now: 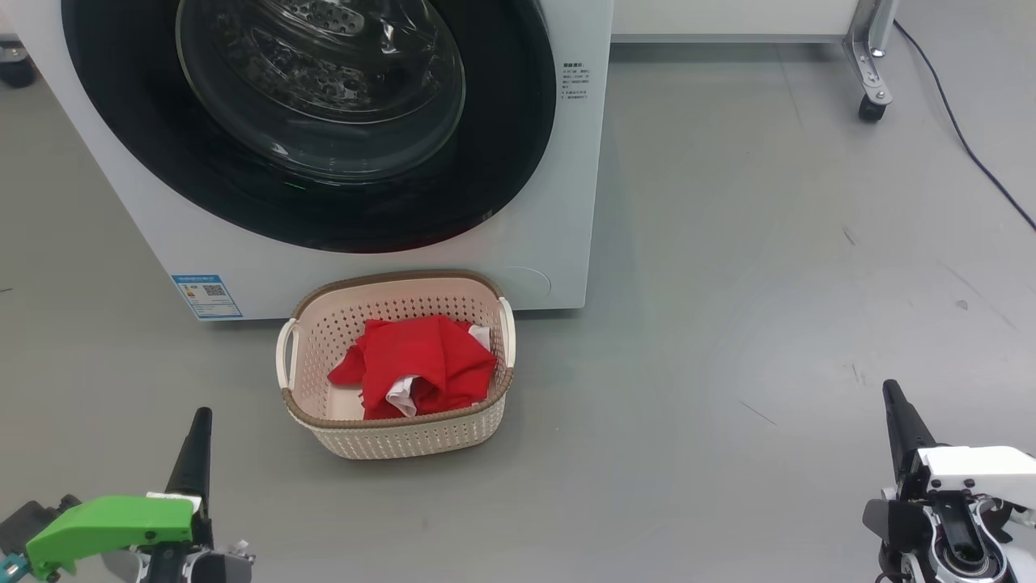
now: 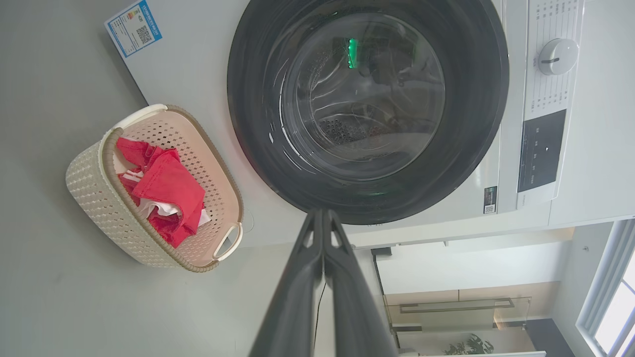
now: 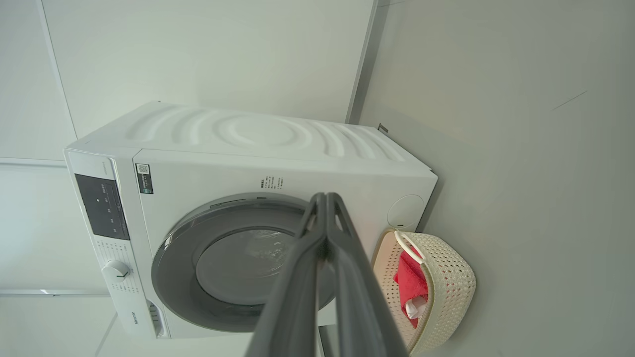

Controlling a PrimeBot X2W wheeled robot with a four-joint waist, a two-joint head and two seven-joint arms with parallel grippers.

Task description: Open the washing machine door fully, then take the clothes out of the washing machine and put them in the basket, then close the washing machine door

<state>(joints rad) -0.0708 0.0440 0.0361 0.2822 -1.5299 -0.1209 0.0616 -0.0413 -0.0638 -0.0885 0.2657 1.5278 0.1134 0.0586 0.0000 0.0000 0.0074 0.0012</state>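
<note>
The white washing machine stands at the back, its black-rimmed round door shut flat against the front, also seen in the left wrist view as the door and in the right wrist view as the door. Just in front sits the cream basket holding the red clothes. My left gripper is shut and empty at the lower left, well short of the basket. Lower right, my right gripper is shut and empty too. Both point towards the machine.
Grey floor spreads to the right of the machine. A white frame leg on a castor and a dark cable lie at the back right. Another wheel shows at the far left.
</note>
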